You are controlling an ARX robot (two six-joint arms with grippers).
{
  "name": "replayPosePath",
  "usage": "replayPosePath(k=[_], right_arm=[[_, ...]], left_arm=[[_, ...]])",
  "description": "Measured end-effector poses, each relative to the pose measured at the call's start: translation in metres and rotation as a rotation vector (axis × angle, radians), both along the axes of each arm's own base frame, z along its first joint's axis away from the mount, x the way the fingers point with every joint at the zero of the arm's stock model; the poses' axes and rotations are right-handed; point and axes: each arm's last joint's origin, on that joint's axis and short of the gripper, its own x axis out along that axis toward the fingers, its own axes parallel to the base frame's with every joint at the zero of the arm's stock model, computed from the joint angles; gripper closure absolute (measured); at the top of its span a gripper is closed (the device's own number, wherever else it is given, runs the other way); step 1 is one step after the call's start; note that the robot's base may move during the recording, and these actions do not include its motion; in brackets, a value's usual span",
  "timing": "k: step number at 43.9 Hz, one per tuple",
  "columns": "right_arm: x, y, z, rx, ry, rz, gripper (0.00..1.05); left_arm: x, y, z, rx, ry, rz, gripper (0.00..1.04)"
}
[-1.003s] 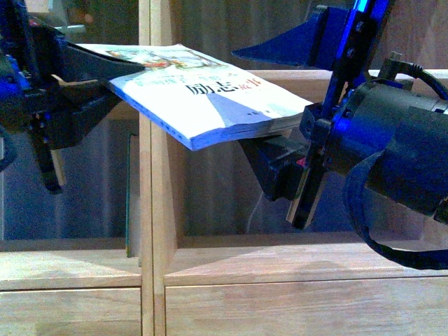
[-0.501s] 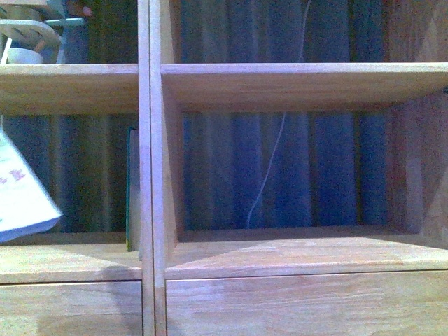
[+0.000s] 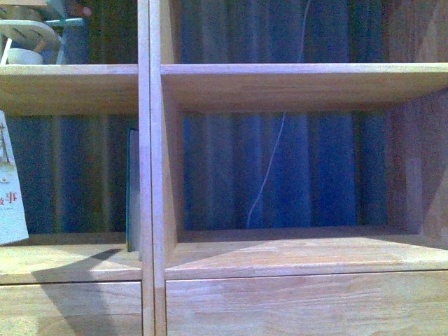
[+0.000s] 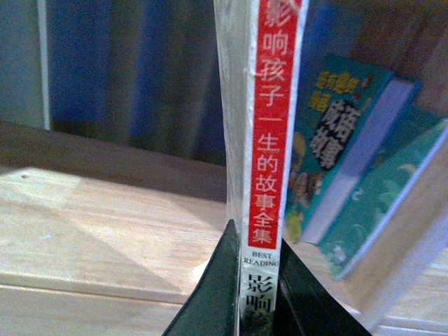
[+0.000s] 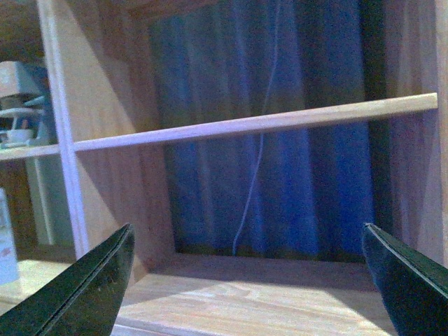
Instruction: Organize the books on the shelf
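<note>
Moved since half a second ago: white book (image 3: pixel 8 182), then tilted low at the left edge of the front view, now stands nearly upright there in the left compartment of the shelf (image 3: pixel 280 84); a second ago it lay flat between both grippers in front of the shelf, and neither arm shows in the front view now. Green book (image 3: pixel 131 189): slim, upright, against the centre post in the same compartment, well apart from the white book. Behind the open back: blue curtain (image 3: pixel 315 168) and a thin hanging cord (image 3: pixel 269 168). Upper left compartment: pale blue-green rack with a white bowl, partly cut off. Below: drawer front (image 3: pixel 301 304). Left wrist view: two colourful books (image 4: pixel 336 147) lean together just beside the white book's red-banded spine. Left gripper (image 4: pixel 257 241): dark fingers clamped on the lower spine of the white book, held vertical above the board. Right gripper (image 5: pixel 246 227): fingers wide apart, empty, facing the vacant right compartment.
</note>
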Motion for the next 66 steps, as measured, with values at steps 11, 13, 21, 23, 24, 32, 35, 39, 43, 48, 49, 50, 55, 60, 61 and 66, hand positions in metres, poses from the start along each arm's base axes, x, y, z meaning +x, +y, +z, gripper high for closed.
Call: replayPosePath(k=[11,13,21,23,24,32,35,39,43,48,49,50,55,60,61,66], right_arm=[[-0.034,0.01,0.002,-0.085,-0.031,0.049,0.07],[-0.034,0.01,0.002,-0.086,-0.032,0.048,0.07],[-0.033,0.009,0.001,-0.085,-0.027,0.051,0.07],[-0.033,0.009,0.001,-0.085,-0.027,0.051,0.07],[-0.033,0.009,0.001,-0.085,-0.027,0.051,0.07],[-0.033,0.009,0.001,-0.086,-0.026,0.051,0.07],[-0.033,0.009,0.001,-0.085,-0.027,0.051,0.07],[-0.033,0.009,0.001,-0.086,-0.026,0.051,0.07],[-0.033,0.009,0.001,-0.086,-0.026,0.052,0.07],[-0.033,0.01,0.001,-0.087,-0.025,0.053,0.07],[-0.033,0.01,0.001,-0.087,-0.025,0.053,0.07],[-0.033,0.01,0.001,-0.087,-0.025,0.053,0.07],[-0.033,0.01,0.001,-0.088,-0.024,0.053,0.07],[-0.033,0.01,0.001,-0.088,-0.024,0.054,0.07],[-0.033,0.01,0.001,-0.088,-0.024,0.054,0.07],[-0.033,0.01,0.001,-0.089,-0.023,0.054,0.07]], left_arm=[[0.061,-0.024,0.007,0.248,-0.062,0.015,0.98],[0.069,-0.031,0.006,0.281,-0.074,0.007,0.98],[0.1,-0.062,-0.008,0.389,-0.089,-0.012,0.98],[0.105,-0.066,-0.01,0.406,-0.094,-0.004,0.98],[0.108,-0.068,-0.011,0.411,-0.097,-0.002,0.98],[0.128,-0.072,-0.01,0.445,-0.127,0.05,0.98],[0.135,-0.072,-0.011,0.443,-0.127,0.066,0.98],[0.144,-0.071,-0.02,0.441,-0.101,0.072,0.98],[0.151,-0.075,-0.029,0.44,-0.086,0.062,0.98],[0.158,-0.085,-0.037,0.437,-0.079,0.042,0.98],[0.159,-0.088,-0.038,0.437,-0.078,0.037,0.98],[0.16,-0.09,-0.039,0.437,-0.078,0.033,0.98],[0.164,-0.102,-0.047,0.435,-0.068,0.01,0.98],[0.165,-0.108,-0.049,0.439,-0.076,0.01,0.78],[0.165,-0.108,-0.05,0.44,-0.082,0.011,0.73],[0.163,-0.108,-0.055,0.44,-0.093,0.049,0.48]])
